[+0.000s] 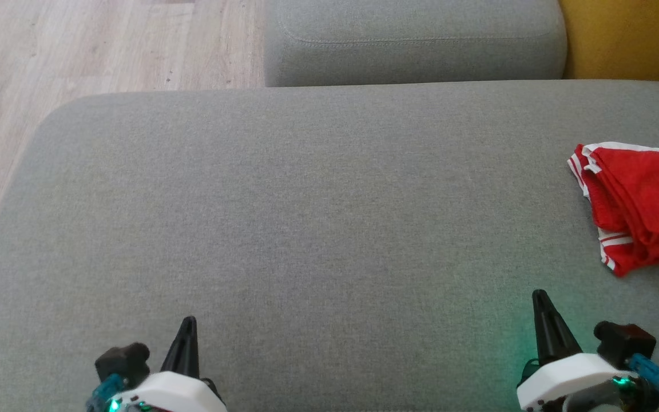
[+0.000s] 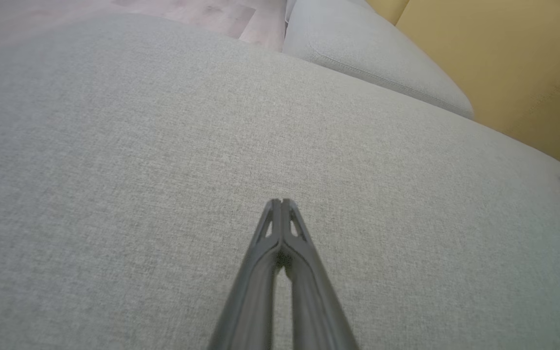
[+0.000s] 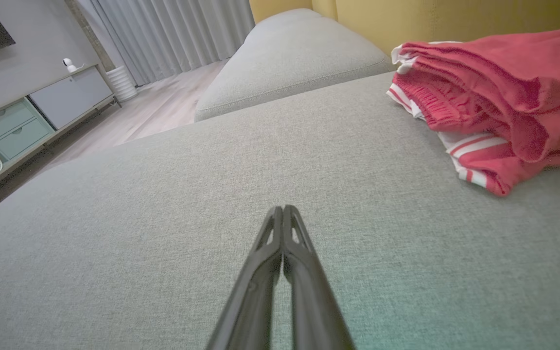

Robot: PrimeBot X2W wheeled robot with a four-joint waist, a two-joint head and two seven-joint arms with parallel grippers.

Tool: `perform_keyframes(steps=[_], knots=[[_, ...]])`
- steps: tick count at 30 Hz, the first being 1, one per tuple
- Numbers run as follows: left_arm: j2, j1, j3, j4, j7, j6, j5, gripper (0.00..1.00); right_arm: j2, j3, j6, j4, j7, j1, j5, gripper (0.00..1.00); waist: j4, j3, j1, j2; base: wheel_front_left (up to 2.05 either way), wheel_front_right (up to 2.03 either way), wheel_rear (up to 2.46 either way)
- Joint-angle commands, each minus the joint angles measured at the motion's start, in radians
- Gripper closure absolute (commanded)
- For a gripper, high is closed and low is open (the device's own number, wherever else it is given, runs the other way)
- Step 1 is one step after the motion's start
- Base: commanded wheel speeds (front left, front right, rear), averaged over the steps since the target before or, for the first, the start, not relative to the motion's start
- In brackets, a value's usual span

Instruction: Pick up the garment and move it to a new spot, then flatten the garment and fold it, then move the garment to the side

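Garment: red shorts (image 1: 644, 206), white-striped, folded on grey sofa cushion (image 1: 306, 200), far right side. My right gripper (image 1: 540, 297) near them, not touching; left gripper (image 1: 188, 323) well apart. Both jaws pressed together, holding nothing.

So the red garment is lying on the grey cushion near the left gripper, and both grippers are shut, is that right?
Not quite. The garment lies on the cushion near the right gripper, not the left gripper, as the head view shows. Both grippers are shut.
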Motion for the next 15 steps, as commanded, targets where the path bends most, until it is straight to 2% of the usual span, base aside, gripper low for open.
perform_keyframes(steps=[1,15], knots=[[0.001,-0.046,0.021,-0.037,0.005,-0.006,-0.024,1.00,-0.001,-0.006,0.001,-0.036,0.008,-0.041,0.029,1.00,0.000,0.000,0.0000,0.0000,0.00,0.00,0.00],[0.001,-0.061,0.057,-0.050,0.045,-0.026,-0.172,1.00,-0.001,-0.022,0.001,-0.052,0.043,-0.053,0.191,1.00,-0.006,0.002,0.0000,0.0000,0.00,0.00,0.00]])
